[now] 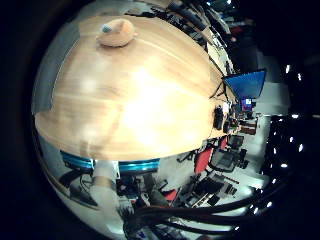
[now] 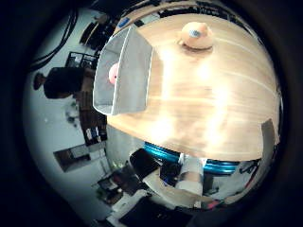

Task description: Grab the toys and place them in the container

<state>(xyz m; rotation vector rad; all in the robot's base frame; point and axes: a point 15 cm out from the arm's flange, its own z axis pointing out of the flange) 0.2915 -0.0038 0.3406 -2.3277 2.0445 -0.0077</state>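
Facing the wooden table [image 1: 135, 100], palm well above orange toy [image 2: 196, 34].

Little-finger-side palm view: looks down from well above the wooden bench [image 1: 140, 100], taking in most of its top and the room past its edge. Thumb-side palm view: same height, aimed toward the grey container [image 2: 125, 75] at the bench's side. Shared by both: the benchtop and the orange plush toy [image 2: 196, 35].

A lab or office workspace: a wooden tabletop [image 1: 135, 100], red office chairs [image 1: 204, 159], a lit monitor [image 1: 247, 104] and cluttered desks beyond.
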